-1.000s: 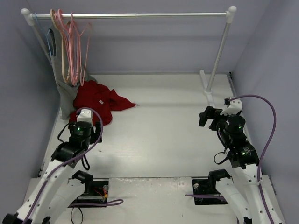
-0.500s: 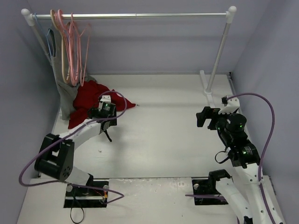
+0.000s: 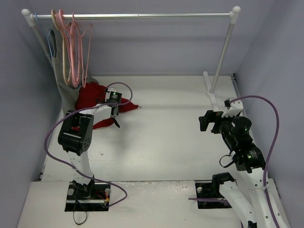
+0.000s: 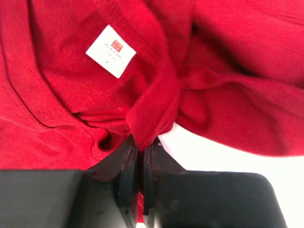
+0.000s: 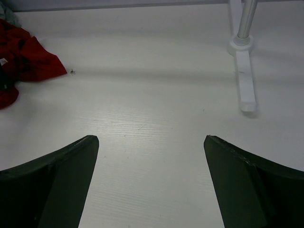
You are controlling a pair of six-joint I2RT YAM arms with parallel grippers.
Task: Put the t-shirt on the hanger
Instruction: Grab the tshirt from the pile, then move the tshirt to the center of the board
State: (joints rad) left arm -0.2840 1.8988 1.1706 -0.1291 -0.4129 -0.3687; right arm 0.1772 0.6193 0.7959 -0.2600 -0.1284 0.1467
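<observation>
The red t-shirt (image 3: 87,97) lies crumpled on the table at the far left, below the rack's left end. In the left wrist view its white neck label (image 4: 110,51) faces up. My left gripper (image 3: 114,102) is at the shirt's right edge, shut on a raised fold of the t-shirt (image 4: 156,114) just below the label, the jaws (image 4: 141,145) pinching red cloth. The light-pink hanger (image 3: 73,47) hangs on the rail at the left end, apart from both grippers. My right gripper (image 3: 205,121) hovers over bare table at the right, open and empty (image 5: 151,138); the t-shirt (image 5: 28,59) shows far to its left.
A metal clothes rail (image 3: 142,15) spans the back, with its right post and white foot (image 3: 210,90) near my right arm. A grey garment (image 3: 64,83) hangs at the left post beside a blue hanger (image 3: 42,33) and a tan hanger. Walls close in both sides.
My left arm has stretched forward from near its base to the t-shirt, and its jaws have shut on a fold. The right arm has barely moved.
</observation>
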